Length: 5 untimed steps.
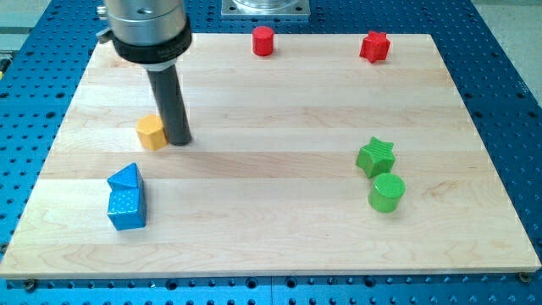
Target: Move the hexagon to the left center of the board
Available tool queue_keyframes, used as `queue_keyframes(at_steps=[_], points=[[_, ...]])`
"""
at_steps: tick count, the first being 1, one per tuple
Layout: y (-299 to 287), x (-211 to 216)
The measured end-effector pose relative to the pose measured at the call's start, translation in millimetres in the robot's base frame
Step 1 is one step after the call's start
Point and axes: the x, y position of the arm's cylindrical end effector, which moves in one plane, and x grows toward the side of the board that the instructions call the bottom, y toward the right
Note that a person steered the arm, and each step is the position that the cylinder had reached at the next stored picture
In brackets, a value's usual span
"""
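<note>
The yellow hexagon lies on the wooden board in its left part, a little above mid-height. My tip stands on the board right against the hexagon's right side, touching it or nearly so. The dark rod rises from there to the arm's head at the view's top left.
A blue triangle and a blue cube sit together below the hexagon at the lower left. A red cylinder and a red star lie at the top edge. A green star and a green cylinder lie at the right.
</note>
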Motion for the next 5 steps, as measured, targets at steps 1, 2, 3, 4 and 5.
queue_keyframes(at_steps=[1,2,3,4,5], points=[[-16,5],[-48,5],[-80,2],[-88,41],[-102,42]])
